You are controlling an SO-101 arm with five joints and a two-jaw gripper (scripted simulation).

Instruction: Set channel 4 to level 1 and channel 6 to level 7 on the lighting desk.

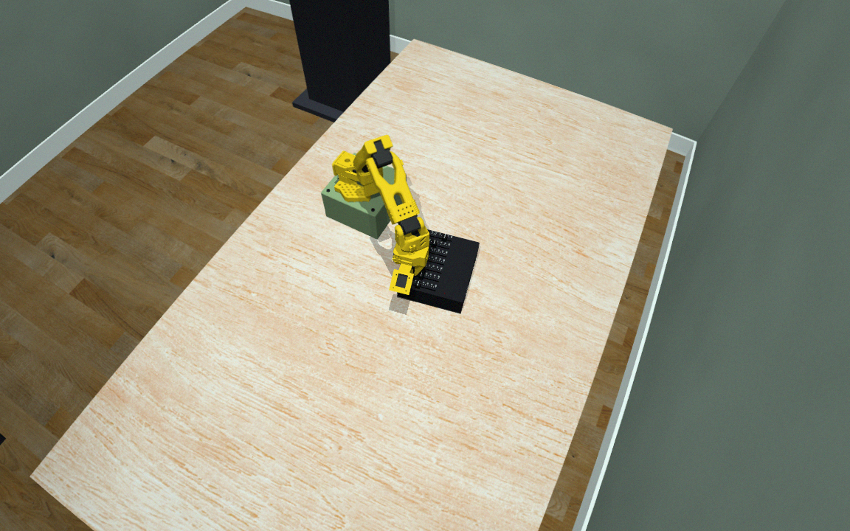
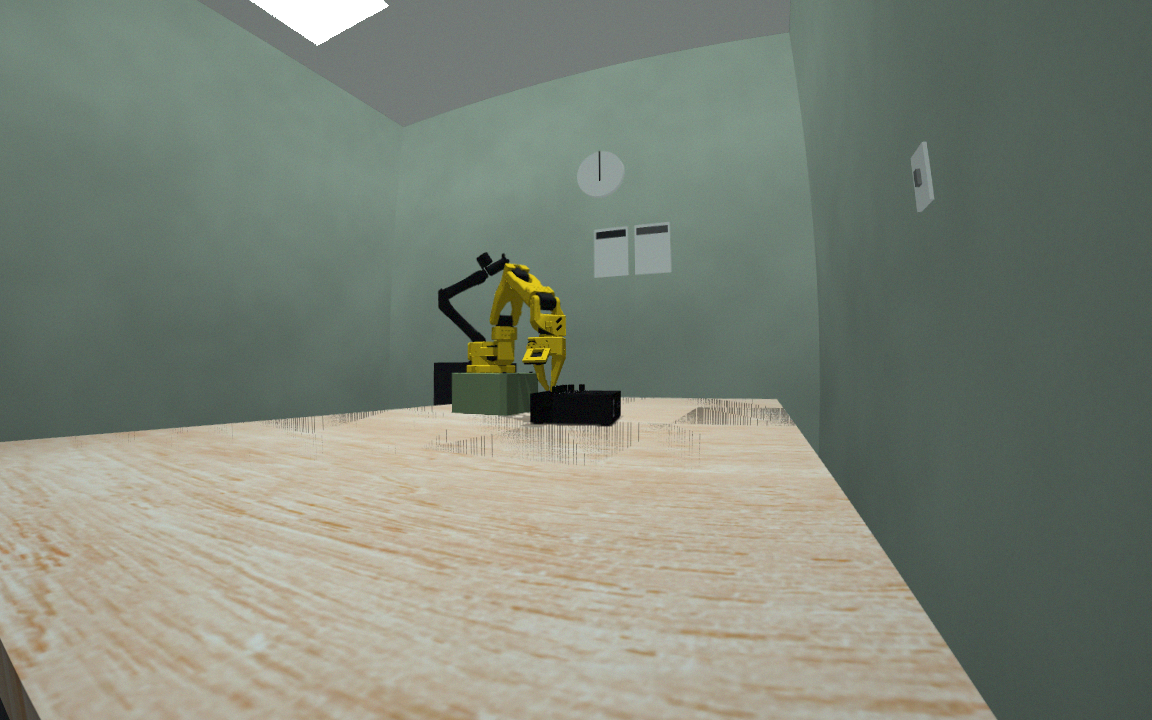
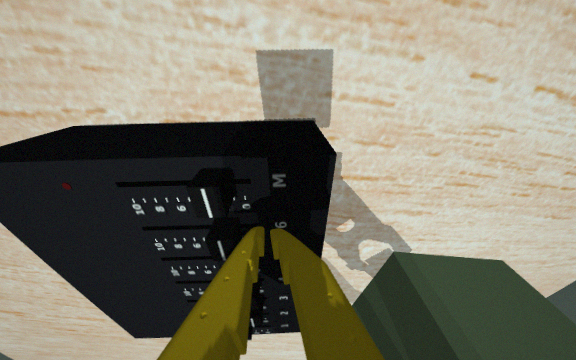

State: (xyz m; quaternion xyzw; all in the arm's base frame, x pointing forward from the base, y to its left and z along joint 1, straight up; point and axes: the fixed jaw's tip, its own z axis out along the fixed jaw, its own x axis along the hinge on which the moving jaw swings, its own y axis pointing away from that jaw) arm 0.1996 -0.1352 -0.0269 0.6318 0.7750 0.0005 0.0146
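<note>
— Where was the lighting desk (image 1: 449, 271), and what could you read on it?

— It sat on the wooden table (image 1: 322, 369), just beside the green pedestal (image 1: 349, 209) that carried the yellow arm (image 1: 393, 191). From the wrist camera the black panel (image 3: 93, 210) showed the row marked "M" with its fader cap (image 3: 213, 192) sitting between the 6 and the 0 on the scale. Below it came the row marked "6", whose cap (image 3: 220, 247) was half covered by the fingers.

— And channel 4?

— Hidden. The lower rows ran under the yellow fingers, and only bits of their numbering showed. Their cap positions could not be told. A small red dot (image 3: 66, 186) showed on the far part of the panel.

— What was the gripper (image 3: 264, 234) doing?

— Clenched, with nothing between the jaws, the tips nearly meeting right by the "6" label. Whether they touched that fader's cap could not be told.

— Did the other cameras help?

— Little. From above the gripper (image 1: 408, 260) covered the desk's near edge and the fader rows were too small to read. From the side the desk (image 2: 576, 407) was a low black box with tiny nubs on top.
</note>
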